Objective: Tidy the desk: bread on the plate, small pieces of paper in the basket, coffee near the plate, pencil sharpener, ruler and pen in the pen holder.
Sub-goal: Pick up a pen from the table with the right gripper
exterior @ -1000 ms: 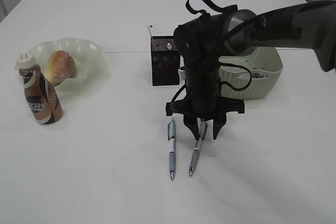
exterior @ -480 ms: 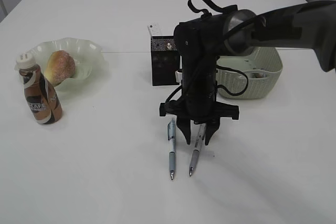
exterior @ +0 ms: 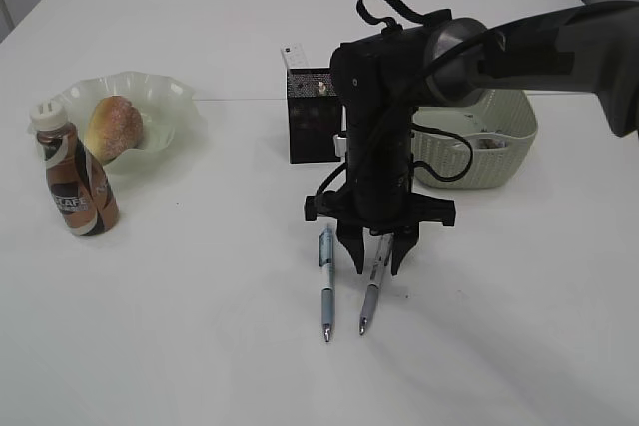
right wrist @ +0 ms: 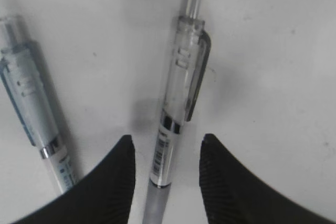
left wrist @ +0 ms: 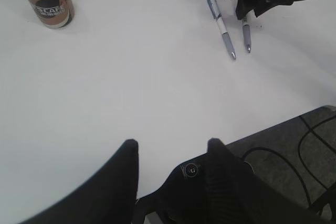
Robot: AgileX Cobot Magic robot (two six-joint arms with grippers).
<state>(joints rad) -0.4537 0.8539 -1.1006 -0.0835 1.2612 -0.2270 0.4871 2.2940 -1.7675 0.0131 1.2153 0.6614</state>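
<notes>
Plainly two pens (exterior: 326, 281) (exterior: 372, 283); right gripper's (exterior: 375, 261) fingers spread astride one, seemingly untouched; left gripper's (left wrist: 170, 153) fingers spread, empty.

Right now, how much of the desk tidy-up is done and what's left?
Done: bread on the plate, coffee beside it. In hand: right gripper open astride one pen, not gripping. Left: both pens, including the second, into the pen holder.

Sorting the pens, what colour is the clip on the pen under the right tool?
Dark grey, on a clear barrel pen; the right wrist view shows it best.
</notes>
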